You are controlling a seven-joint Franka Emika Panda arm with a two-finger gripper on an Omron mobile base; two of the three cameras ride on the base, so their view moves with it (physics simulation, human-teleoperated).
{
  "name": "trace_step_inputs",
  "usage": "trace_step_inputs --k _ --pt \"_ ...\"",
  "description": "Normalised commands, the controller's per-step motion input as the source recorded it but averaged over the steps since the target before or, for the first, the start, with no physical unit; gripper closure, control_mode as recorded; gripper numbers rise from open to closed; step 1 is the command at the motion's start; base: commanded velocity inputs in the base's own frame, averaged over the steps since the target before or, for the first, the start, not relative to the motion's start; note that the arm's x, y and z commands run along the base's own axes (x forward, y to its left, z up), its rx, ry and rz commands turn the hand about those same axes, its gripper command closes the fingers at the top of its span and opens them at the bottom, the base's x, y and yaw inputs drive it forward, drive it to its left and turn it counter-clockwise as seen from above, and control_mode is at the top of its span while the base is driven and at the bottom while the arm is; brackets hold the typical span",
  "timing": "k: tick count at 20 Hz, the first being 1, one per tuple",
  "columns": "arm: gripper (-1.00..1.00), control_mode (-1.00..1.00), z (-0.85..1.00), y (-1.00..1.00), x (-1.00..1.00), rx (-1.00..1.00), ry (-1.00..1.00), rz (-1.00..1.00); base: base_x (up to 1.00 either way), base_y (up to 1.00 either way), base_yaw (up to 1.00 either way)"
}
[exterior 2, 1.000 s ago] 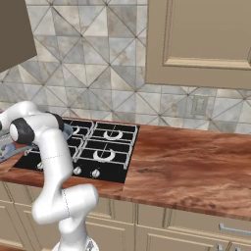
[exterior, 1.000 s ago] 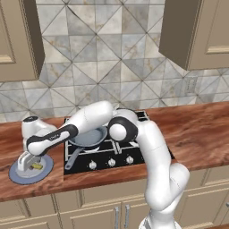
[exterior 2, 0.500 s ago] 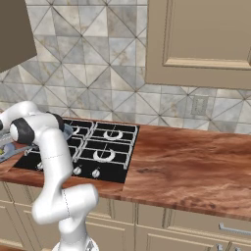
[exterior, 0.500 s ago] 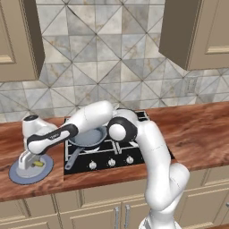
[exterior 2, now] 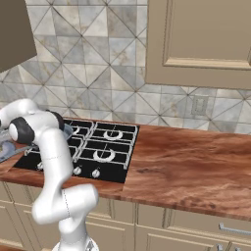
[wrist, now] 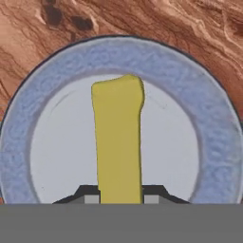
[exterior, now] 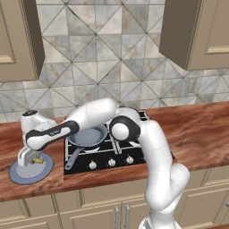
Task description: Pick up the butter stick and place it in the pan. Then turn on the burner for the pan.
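The yellow butter stick [wrist: 118, 137] is held just above the middle of a flat blue-grey plate [wrist: 52, 85], and its near end runs in between my fingertips [wrist: 91, 195]. My gripper [wrist: 121, 197] is low over the plate with a finger pressed against each side of the stick. From the left base view the gripper [exterior: 29, 159] hangs over the plate [exterior: 18, 175] at the counter's left end, with the butter stick [exterior: 38, 159] beside it. The grey-blue pan [exterior: 89, 136] sits on the left side of the black cooktop [exterior: 134, 150], handle toward the front left. Its burner is partly hidden beneath it.
Knobs [exterior: 111, 162] line the cooktop's front edge. Bare burners [exterior 2: 106, 155] under light grey grates lie right of the pan. My arm stretches over the pan toward the plate. Wooden counter [exterior 2: 196, 166] extends to the right, and wall cabinets hang overhead.
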Motion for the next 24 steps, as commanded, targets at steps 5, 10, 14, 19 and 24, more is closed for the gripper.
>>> trace_step_inputs --k 5,10,14,19,24 --pt "1.00 -1.00 0.35 -0.32 -0.38 0.00 0.00 0.00 0.00 0.00 0.00" --pt "1.00 -1.00 0.21 -0.49 -0.25 0.00 0.00 -0.04 0.00 0.00 0.00" --pt "1.00 -1.00 0.40 -0.54 -0.11 0.00 0.00 -0.05 0.00 0.00 0.00" --pt "1.00 -1.00 0.31 -0.48 -0.09 0.00 -0.04 -0.06 0.00 0.00 0.00" --pt "1.00 -1.00 0.38 -0.48 -0.08 0.00 0.00 -0.11 0.00 0.00 0.00"
